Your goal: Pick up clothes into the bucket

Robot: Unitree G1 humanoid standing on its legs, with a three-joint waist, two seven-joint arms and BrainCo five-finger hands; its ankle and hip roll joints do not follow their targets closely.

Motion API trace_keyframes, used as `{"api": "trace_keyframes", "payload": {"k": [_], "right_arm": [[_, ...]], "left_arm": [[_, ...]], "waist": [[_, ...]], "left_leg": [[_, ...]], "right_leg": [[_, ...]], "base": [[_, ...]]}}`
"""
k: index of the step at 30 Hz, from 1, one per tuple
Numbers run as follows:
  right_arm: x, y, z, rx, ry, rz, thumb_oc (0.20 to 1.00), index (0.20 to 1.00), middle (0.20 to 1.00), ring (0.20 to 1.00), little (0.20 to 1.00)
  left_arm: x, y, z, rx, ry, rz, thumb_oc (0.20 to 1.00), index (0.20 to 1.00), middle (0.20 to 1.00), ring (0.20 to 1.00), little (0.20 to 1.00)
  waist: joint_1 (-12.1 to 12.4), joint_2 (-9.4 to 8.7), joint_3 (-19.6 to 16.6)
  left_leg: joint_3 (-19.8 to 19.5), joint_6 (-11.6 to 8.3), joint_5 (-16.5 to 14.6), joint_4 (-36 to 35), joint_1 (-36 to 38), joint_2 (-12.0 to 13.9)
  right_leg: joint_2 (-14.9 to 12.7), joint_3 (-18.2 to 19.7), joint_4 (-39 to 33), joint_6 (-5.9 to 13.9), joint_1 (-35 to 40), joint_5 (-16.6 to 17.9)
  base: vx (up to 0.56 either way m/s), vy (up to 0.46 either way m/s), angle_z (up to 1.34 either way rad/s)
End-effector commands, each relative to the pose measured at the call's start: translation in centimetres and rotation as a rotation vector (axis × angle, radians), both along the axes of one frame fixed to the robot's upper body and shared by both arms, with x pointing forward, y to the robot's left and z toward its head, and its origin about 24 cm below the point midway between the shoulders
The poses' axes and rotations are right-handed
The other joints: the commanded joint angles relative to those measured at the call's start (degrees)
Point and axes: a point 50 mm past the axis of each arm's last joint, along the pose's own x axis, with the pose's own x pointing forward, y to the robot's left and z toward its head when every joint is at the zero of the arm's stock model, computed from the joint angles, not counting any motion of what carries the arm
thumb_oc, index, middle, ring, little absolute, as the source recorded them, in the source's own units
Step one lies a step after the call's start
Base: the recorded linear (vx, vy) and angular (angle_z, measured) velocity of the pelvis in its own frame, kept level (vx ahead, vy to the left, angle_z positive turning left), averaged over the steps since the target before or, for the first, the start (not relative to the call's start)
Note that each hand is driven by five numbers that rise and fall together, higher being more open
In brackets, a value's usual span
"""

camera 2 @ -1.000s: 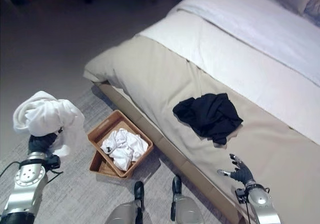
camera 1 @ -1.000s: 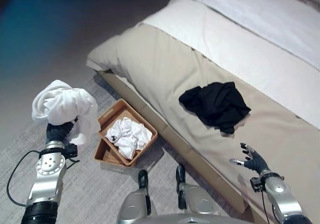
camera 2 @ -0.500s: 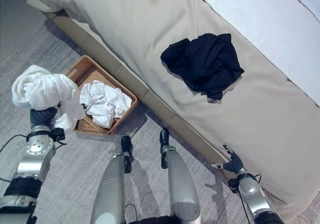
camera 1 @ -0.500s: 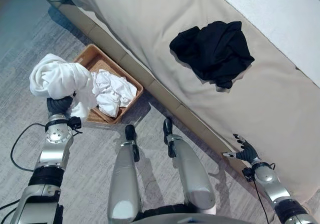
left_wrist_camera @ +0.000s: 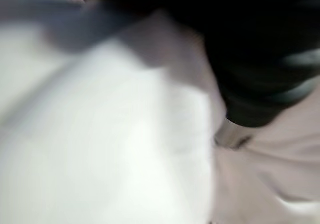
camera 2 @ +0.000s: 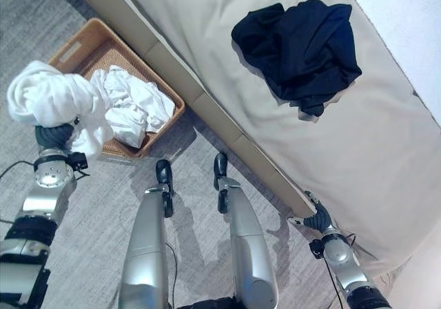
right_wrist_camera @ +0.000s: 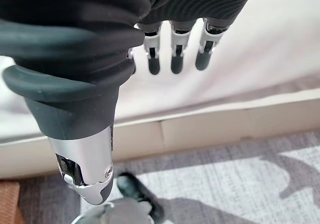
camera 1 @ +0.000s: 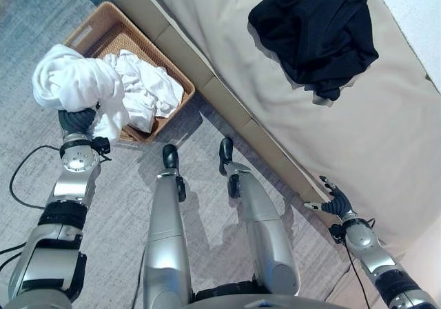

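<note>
bunching soft and light, the white cloth [camera 1: 72,81] sits grasped in the left hand [camera 1: 76,121] beside the basket [camera 1: 89,33]; right hand [camera 1: 335,200] released.

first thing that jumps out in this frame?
The white bundle of clothes bunched in the left hand, held just beside the wicker basket on the floor, which already holds white clothes. Next, the black garment lying crumpled on the beige bed cover.
</note>
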Motion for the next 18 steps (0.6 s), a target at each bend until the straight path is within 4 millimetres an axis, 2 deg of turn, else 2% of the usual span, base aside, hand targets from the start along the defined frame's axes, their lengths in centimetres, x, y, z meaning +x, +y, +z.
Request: {"api": "trace_keyframes", "payload": {"k": [1, 14, 15, 16, 18], "right_arm": [[0.3, 0.6, 0.5, 0.026, -0.056, -0.002, 1.000, 1.000, 1.000, 1.000, 1.000], [1.8, 1.2, 2.3, 0.046, -0.163, 0.000, 1.000, 1.000, 1.000, 1.000, 1.000], [2.1, 1.2, 2.9, 0.051, -0.196, -0.002, 1.000, 1.000, 1.000, 1.000, 1.000], [3.0, 1.2, 4.8, 0.065, -0.302, -0.032, 1.000, 1.000, 1.000, 1.000, 1.000], [4.2, 0.9, 7.3, 0.083, -0.444, -0.088, 1.000, 1.000, 1.000, 1.000, 1.000]], "left_arm": [[-0.3, 0.8, 3.0, 0.031, -0.124, 0.026, 1.000, 1.000, 1.000, 1.000, 1.000], [-0.9, 1.3, 2.5, 0.010, -0.146, 0.059, 1.000, 1.000, 1.000, 1.000, 1.000], [-1.0, 1.5, 2.3, 0.005, -0.144, 0.069, 1.000, 1.000, 1.000, 1.000, 1.000], [-1.1, 1.3, 1.8, -0.001, -0.134, 0.078, 1.000, 1.000, 1.000, 1.000, 1.000], [-1.2, 1.0, 0.9, -0.014, -0.120, 0.089, 1.000, 1.000, 1.000, 1.000, 1.000]], "waist": [[0.6, -3.16, -0.4], [0.8, -2.49, -0.4], [0.8, -2.41, -0.4], [0.8, -2.10, -0.4], [0.9, -1.46, -0.4]], "left_leg": [[-3.7, 0.29, -5.6, 4.1, 2.3, -0.5], [-3.5, -0.12, -4.9, 1.0, 3.8, -0.7], [-3.5, -0.16, -4.8, 0.6, 4.0, -0.7], [-3.5, -0.21, -4.5, -0.1, 4.3, -0.8], [-3.3, -0.30, -4.1, -0.9, 4.9, -0.8]], "right_leg": [[-3.0, 1.6, -2.8, 4.70, 3.2, 0.9], [-3.2, 1.4, -5.8, 4.71, 4.7, 1.2], [-3.2, 1.3, -6.0, 4.72, 4.9, 1.2], [-3.3, 1.3, -6.3, 4.68, 5.1, 1.3], [-3.4, 1.2, -6.5, 4.65, 5.3, 1.3]], "base": [[0.00, 0.000, 0.00], [0.00, 0.000, 0.00], [0.00, 0.000, 0.00], [0.00, 0.000, 0.00], [0.00, 0.000, 0.00]]}}
